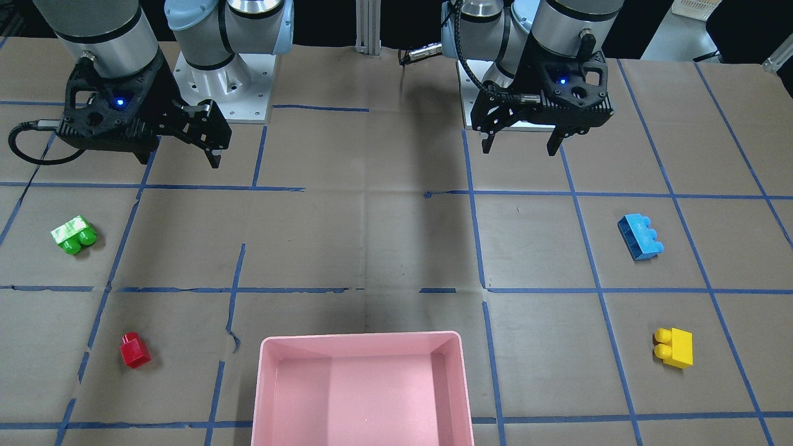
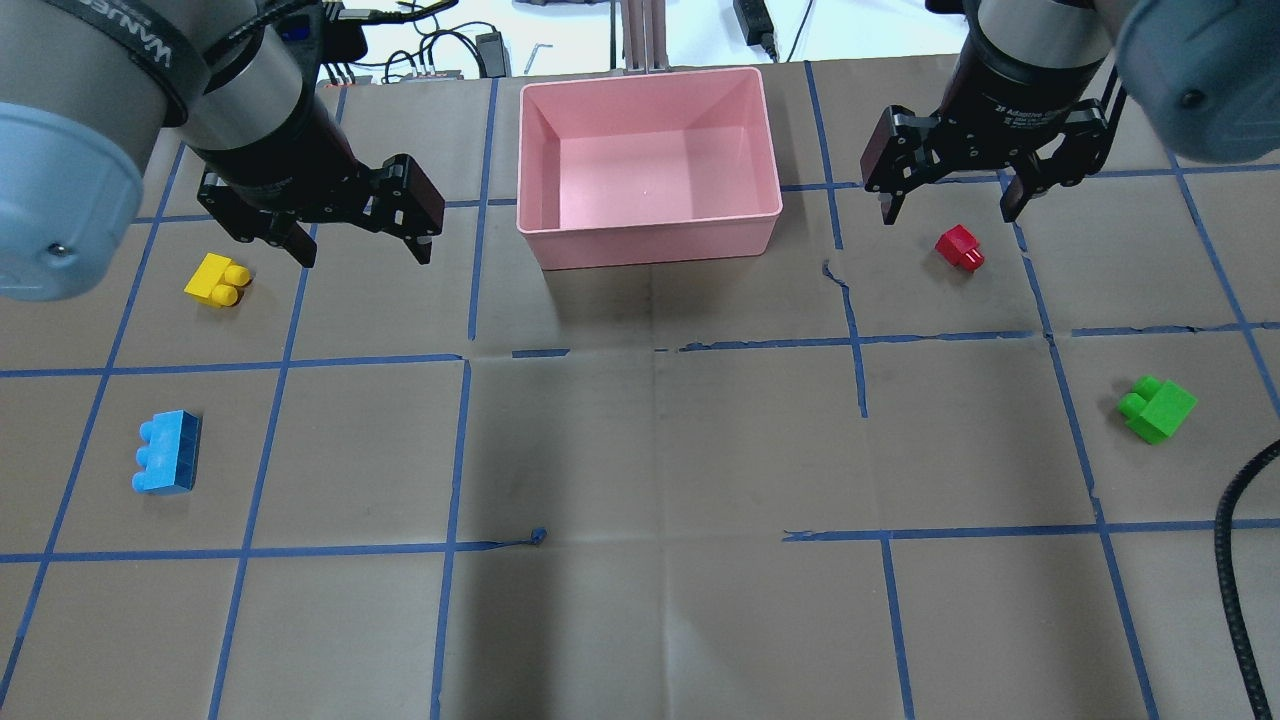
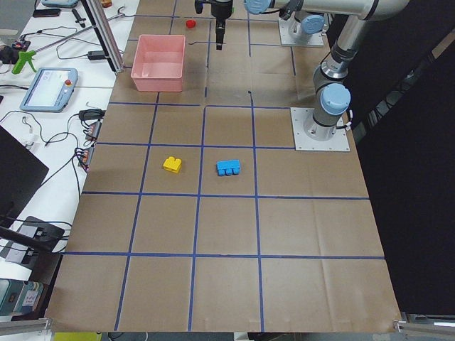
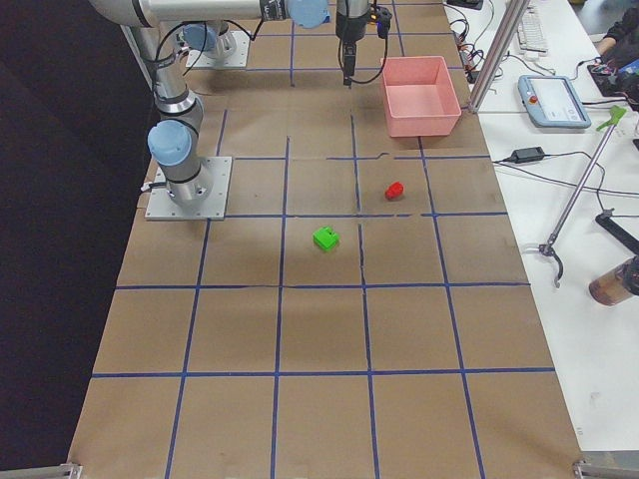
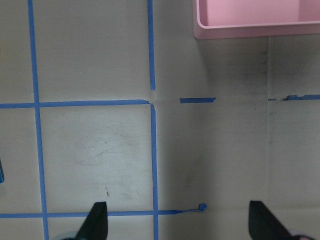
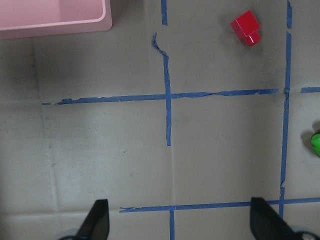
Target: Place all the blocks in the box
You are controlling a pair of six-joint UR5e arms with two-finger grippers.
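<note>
Work is not begun: yellow block and blue block near my left gripper, empty box between, red block and green block near my right gripper, both grippers spread wide; all four seem light, stiff, so I would pinch flat sides.

Left claw and right claw aloft, jaws wide apart.
</note>
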